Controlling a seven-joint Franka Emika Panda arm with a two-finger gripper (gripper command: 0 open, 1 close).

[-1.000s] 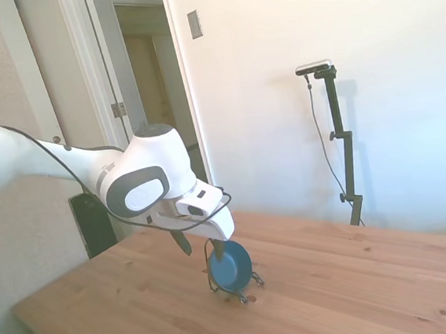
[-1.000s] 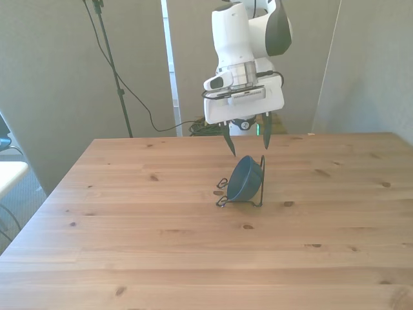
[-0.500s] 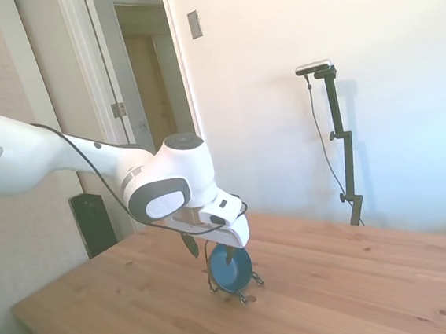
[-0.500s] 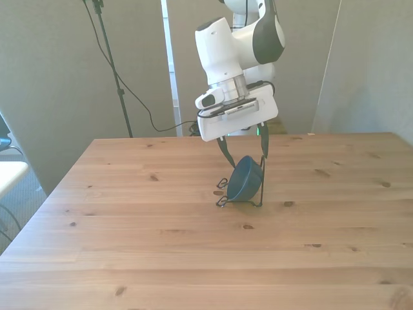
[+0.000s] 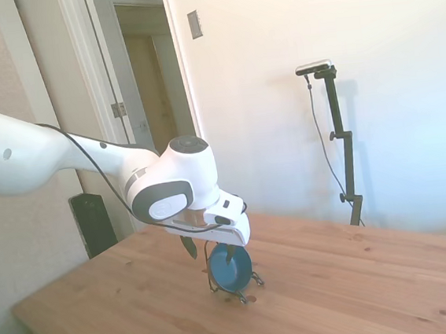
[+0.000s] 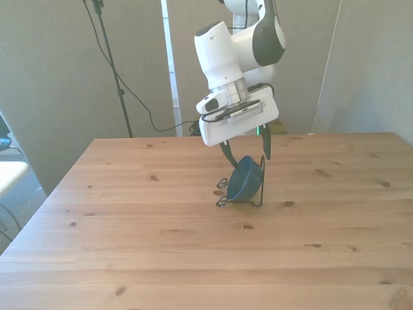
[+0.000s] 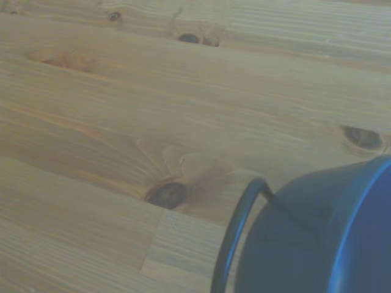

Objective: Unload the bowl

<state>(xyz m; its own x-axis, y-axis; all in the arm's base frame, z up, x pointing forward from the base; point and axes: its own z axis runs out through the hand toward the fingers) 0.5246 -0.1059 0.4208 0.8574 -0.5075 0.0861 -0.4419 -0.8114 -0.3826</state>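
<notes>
Closing in on the rack, the white arm's two-finger gripper (image 6: 246, 150) is now hanging right over the small round dark blue bowl (image 6: 245, 179), having come down and tilted from the higher, squarer pose of a second ago. The fingers are spread wide and holding nothing: one dark fingertip (image 6: 227, 153) is sitting just off the bowl's rim on the front view's left, the other is standing beside the rack's upright on the right, so the top of the bowl is lying between them and just above their level. The bowl itself is propped on edge in the thin black wire rack (image 6: 259, 194), which is resting on the wooden table (image 6: 129, 245), and neither has shifted. From the side, the bowl (image 5: 230, 268) is showing just under the gripper (image 5: 209, 250). The descent is looking nearly done; the next move is probably a short drop and a squeeze on the rim.
</notes>
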